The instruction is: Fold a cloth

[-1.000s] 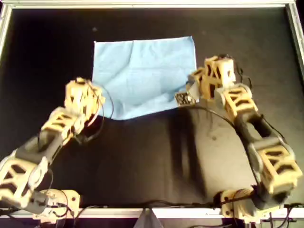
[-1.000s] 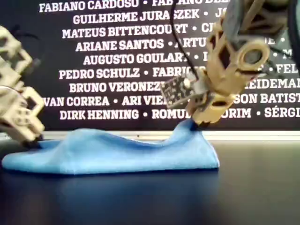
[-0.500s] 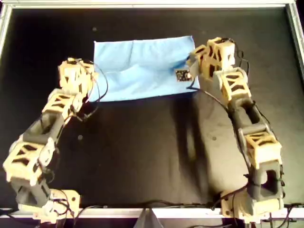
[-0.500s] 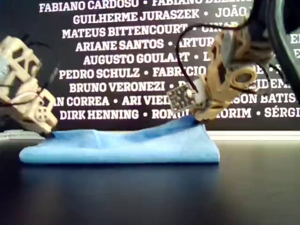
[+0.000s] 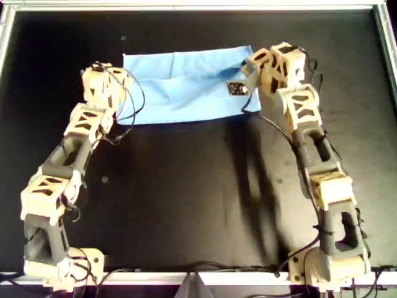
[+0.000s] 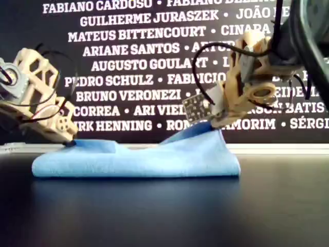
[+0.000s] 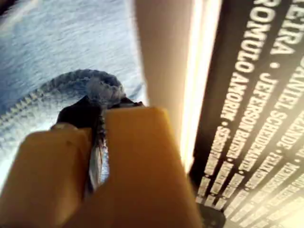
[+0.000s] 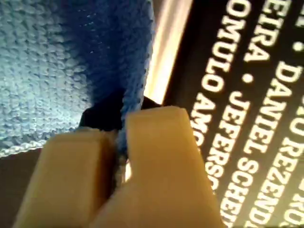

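Left end effector [image 5: 111, 87]: pads pressed together, pinching a hemmed corner of the cloth [image 5: 180, 87], at the overhead view's left.
Right end effector [image 5: 251, 73]: likewise pinching fabric, opposite edge.
Change: a second ago the near edge lay lower and slanted; both arms have carried it toward the far edge.
Meaning: first fold looks nearly closed; release likely next.
Counter [image 5: 186, 198]: black, matte; cloth lies doubled at far side.
Room: name-printed dark banner [image 6: 144, 51] behind.

Cloth [image 5: 186, 87]: soft woven fabric, matt, w/ fine knit-like texture & stitched hem. Left end effector [image 7: 97, 142] & right end effector [image 8: 121, 137]: tan plastic, smooth, matt. Worktop [image 5: 186, 198]: black, smooth, slight sheen; rim looks like pale metal.
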Available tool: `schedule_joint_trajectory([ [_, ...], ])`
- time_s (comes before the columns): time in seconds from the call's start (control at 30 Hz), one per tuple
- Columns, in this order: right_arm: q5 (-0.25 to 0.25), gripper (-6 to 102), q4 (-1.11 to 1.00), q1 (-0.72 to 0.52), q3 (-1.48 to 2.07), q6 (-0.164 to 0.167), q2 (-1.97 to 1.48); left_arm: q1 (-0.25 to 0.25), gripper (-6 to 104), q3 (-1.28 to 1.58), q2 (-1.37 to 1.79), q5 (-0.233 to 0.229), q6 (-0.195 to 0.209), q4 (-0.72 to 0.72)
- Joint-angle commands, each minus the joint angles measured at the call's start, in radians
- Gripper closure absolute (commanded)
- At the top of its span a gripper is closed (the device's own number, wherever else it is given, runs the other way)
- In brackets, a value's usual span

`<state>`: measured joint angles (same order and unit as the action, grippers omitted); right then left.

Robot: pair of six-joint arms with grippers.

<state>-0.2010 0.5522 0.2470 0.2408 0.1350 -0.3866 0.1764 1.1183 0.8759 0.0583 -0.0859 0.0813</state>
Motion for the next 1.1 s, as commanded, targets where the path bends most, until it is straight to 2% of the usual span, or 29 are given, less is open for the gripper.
schedule_joint_trajectory([
  [0.0, -0.006, 97, -0.017, -0.014, -0.153, 0.005, 0.005, -0.014, 98, -0.114, 0.02, 0.005, -0.005, -0.023],
  [0.33, -0.006, 97, -0.017, -0.058, -0.373, 0.005, 0.141, -0.017, 98, -0.222, -0.064, -0.005, -0.005, -0.025],
  [0.7, -0.006, 95, -0.017, -0.055, -0.376, 0.003, 0.173, -0.018, 96, -0.247, -0.081, 0.006, -0.005, -0.025],
  [0.8, -0.006, 85, -0.017, -0.06, -0.376, -0.003, 0.183, -0.018, 87, -0.247, -0.081, 0.006, 0.003, -0.025],
  [0.93, -0.005, 65, -0.017, -0.06, -0.376, 0.003, 0.187, -0.017, 63, -0.238, -0.081, -0.009, -0.003, -0.023],
  [1.07, -0.006, 50, -0.017, -0.06, -0.376, 0.003, 0.178, -0.02, 44, -0.242, -0.083, -0.011, -0.005, -0.023],
])
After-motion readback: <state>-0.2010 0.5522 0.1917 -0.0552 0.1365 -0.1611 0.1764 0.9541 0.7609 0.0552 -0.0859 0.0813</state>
